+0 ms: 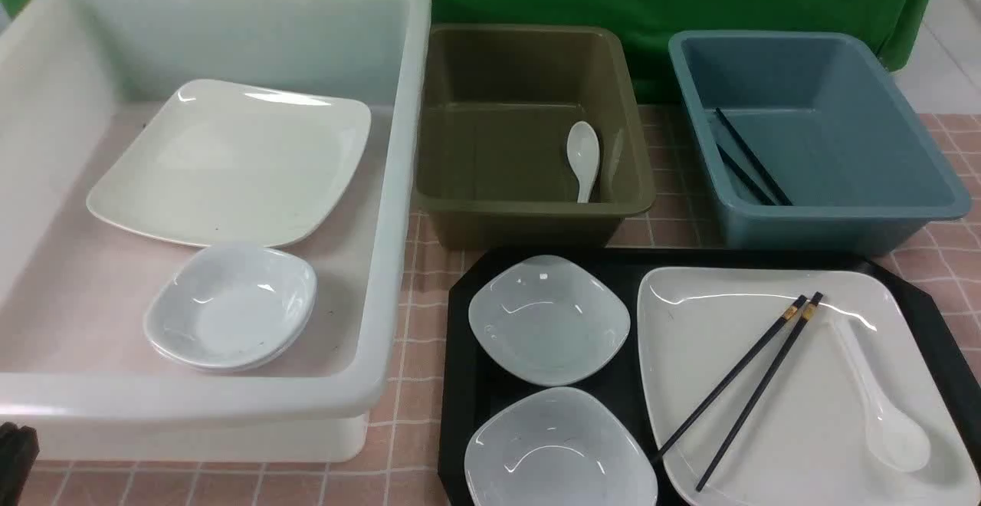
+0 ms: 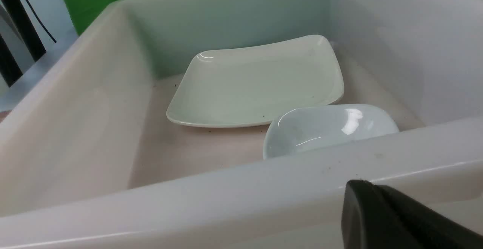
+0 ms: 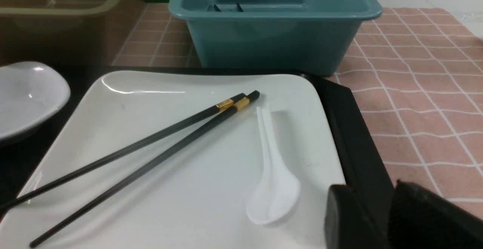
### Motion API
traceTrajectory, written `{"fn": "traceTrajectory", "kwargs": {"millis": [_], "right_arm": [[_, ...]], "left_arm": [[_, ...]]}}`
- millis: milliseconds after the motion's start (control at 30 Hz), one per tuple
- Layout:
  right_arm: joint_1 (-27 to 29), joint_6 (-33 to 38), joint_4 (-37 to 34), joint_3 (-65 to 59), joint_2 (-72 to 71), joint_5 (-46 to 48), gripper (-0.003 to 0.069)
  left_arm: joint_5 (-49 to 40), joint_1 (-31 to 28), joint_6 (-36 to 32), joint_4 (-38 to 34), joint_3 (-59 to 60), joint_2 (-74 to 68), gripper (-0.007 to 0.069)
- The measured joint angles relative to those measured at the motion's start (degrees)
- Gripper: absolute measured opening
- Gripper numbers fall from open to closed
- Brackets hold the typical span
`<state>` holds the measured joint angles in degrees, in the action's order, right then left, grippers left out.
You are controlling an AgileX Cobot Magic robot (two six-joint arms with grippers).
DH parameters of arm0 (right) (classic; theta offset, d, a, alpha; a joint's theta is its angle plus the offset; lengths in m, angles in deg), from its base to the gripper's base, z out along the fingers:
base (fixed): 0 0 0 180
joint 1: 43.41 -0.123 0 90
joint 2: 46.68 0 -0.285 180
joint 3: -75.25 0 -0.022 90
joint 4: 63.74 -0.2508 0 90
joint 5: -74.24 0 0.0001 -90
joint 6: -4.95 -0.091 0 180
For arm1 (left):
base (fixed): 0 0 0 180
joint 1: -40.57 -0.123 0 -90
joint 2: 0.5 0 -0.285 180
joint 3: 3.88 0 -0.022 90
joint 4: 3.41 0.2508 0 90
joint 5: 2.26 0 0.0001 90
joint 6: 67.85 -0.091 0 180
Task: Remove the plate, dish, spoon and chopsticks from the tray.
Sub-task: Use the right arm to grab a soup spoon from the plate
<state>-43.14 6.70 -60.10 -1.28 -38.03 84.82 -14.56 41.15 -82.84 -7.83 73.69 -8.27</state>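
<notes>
Resting on the plate [image 1: 705, 322] in the tray [image 1: 935, 337], chopsticks [image 1: 732, 377] and spoon [image 1: 893, 433] lie near the right gripper [image 3: 371, 203], jaws parted and empty; the left gripper [image 2: 371, 192], pressed together, sits outside a white tub [image 2: 226, 188].

My left gripper [image 2: 371, 196] is held above the table with its jaws pressed together; my right gripper [image 3: 383, 203] holds its jaws slightly apart, gripping nothing.
</notes>
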Motion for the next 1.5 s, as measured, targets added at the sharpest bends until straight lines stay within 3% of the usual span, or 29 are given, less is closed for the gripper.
{"fn": "traceTrajectory", "kwargs": {"millis": [600,800,900,1033,1100,1167,1200,1267,1367,1500], "right_arm": [[0.0,0.0,0.0,0.0,0.0,0.0,0.0242],[0.0,0.0,0.0,0.0,0.0,0.0,0.0242],[0.0,0.0,0.0,0.0,0.0,0.0,0.0242],[0.0,0.1,0.0,0.0,0.0,-0.1,0.0242],[0.0,-0.7,-0.5,0.0,0.0,-0.9,0.0242],[0.0,-4.2,-2.7,-0.4,0.0,-3.5,0.0242],[-0.1,-9.3,-5.1,-0.5,0.0,-5.9,0.0242],[-0.1,-16.0,-7.7,-0.5,0.0,-11.1,0.0242],[-0.1,-27.2,-9.4,-0.5,0.0,-19.1,0.0242],[-0.1,-30.7,-9.6,-0.5,0.0,-25.6,0.0242]], "left_arm": [[1.6,0.0,0.1,0.3,0.0,0.0,0.0005],[14.7,0.0,6.9,-12.4,0.0,0.0,0.0005],[19.3,0.0,9.0,-14.4,0.0,0.0,0.0005],[25.3,0.0,15.0,-15.4,0.0,0.0,0.0005],[31.9,0.0,23.0,-15.5,0.0,0.0,0.0005],[39.5,0.0,30.4,-15.0,0.0,0.0,0.0005],[44.6,0.0,33.9,-14.5,-0.1,0.0,0.0005],[47.1,0.0,39.0,-14.4,-2.5,0.1,0.0005],[39.5,0.0,43.2,-13.2,-12.0,-0.4,0.0005],[11.1,0.0,44.0,-3.7,-32.5,-9.0,0.0005]]}}
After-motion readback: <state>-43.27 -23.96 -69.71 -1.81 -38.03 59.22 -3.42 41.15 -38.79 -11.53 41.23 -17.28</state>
